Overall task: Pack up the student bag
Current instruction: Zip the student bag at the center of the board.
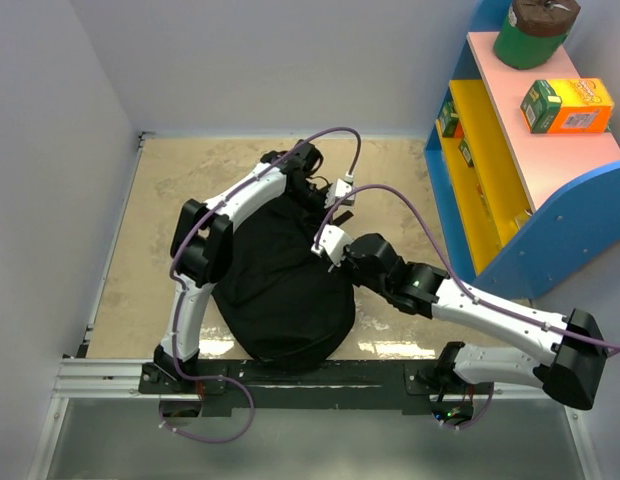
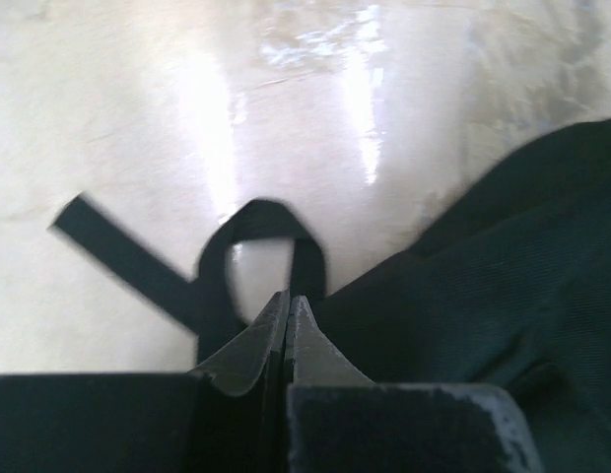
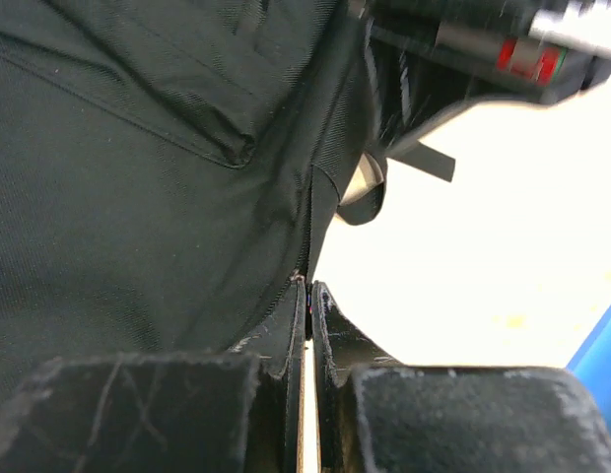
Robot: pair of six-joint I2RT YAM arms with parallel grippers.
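Observation:
The student bag (image 1: pixel 280 290), a large black fabric backpack, lies on the table between my arms. My left gripper (image 1: pixel 310 162) reaches over to the bag's far end. In the left wrist view it (image 2: pixel 289 301) is shut on nothing near the bag's black strap loop (image 2: pixel 258 219), with bag fabric (image 2: pixel 503 286) to the right. My right gripper (image 1: pixel 326 244) is at the bag's right side. In the right wrist view it (image 3: pixel 308 289) is shut on the zipper pull at the end of the zipper line (image 3: pixel 310 222), with the bag's black side (image 3: pixel 138 197) to the left.
A blue, yellow and pink shelf (image 1: pixel 510 150) stands at the right, holding an orange-green box (image 1: pixel 565 105) and a dark green cylinder (image 1: pixel 535 30). Grey walls close in the left and back. The sandy tabletop (image 1: pixel 170 200) surrounds the bag.

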